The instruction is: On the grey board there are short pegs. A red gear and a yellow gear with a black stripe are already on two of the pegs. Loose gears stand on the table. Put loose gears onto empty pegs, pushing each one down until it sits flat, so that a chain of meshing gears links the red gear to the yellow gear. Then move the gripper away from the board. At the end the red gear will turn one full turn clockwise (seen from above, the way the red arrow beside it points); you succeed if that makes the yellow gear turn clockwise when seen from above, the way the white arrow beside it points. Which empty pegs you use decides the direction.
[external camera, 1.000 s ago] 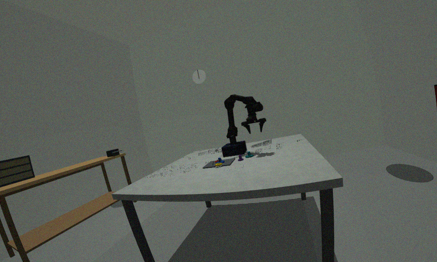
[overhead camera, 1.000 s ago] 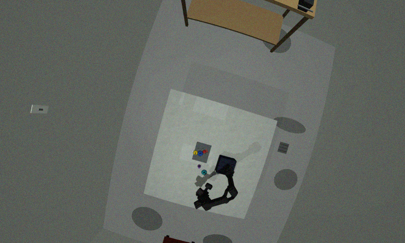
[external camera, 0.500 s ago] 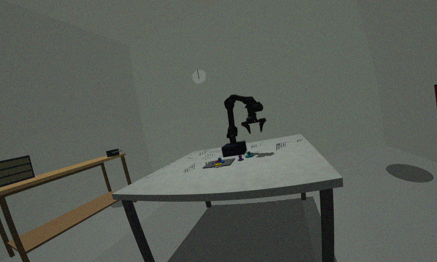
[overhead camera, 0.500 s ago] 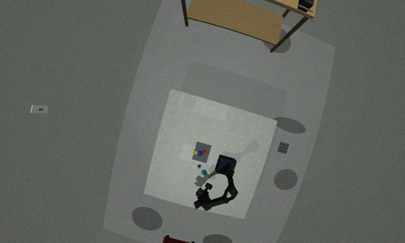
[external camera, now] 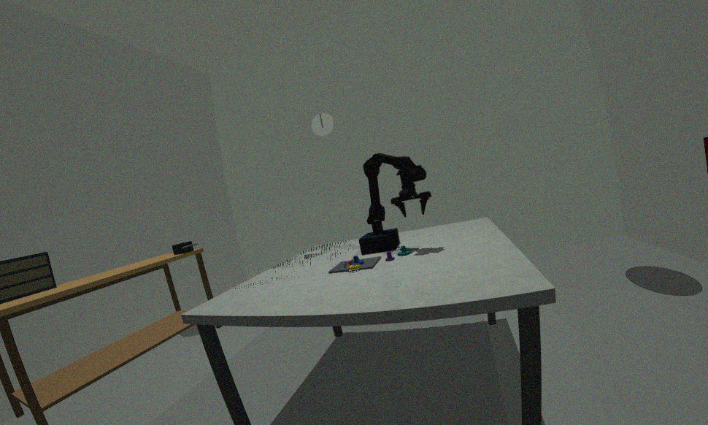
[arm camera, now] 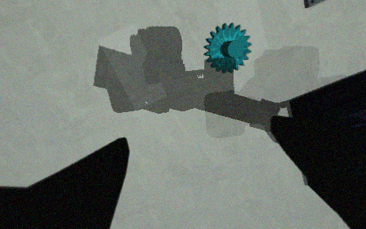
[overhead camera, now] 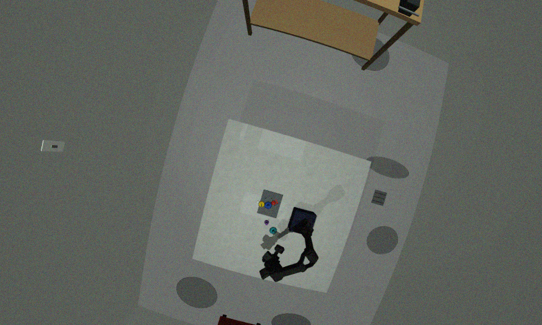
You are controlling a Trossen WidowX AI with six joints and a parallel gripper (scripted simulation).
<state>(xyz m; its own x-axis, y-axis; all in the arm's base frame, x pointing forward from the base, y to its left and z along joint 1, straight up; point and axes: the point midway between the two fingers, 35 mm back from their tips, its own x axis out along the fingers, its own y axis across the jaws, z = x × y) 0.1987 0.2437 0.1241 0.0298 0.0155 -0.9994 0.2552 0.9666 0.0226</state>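
Observation:
The grey board (overhead camera: 270, 213) (external camera: 371, 267) lies on the table. The red gear (overhead camera: 274, 202) and the yellow gear (overhead camera: 260, 204) (external camera: 353, 266) are on it, with a blue gear (overhead camera: 268, 205) (external camera: 356, 260) between them. It is too small to tell whether their teeth mesh or the blue gear sits flat. A purple gear (overhead camera: 266, 222) (external camera: 389, 256) and a teal gear (overhead camera: 272, 230) (external camera: 403, 251) (arm camera: 237, 46) stand on the table beside the board. My gripper (external camera: 414, 215) (arm camera: 199, 133) is open and empty, high above the table, away from the board. Empty pegs are too small to make out.
The dark arm base (overhead camera: 302, 220) (external camera: 379, 242) stands on the table (overhead camera: 232, 169) (external camera: 452, 285) near the board and the teal gear. The arm's shadow falls beside the teal gear. A wooden shelf unit (overhead camera: 313, 28) (external camera: 108, 342) stands on the floor apart from the table.

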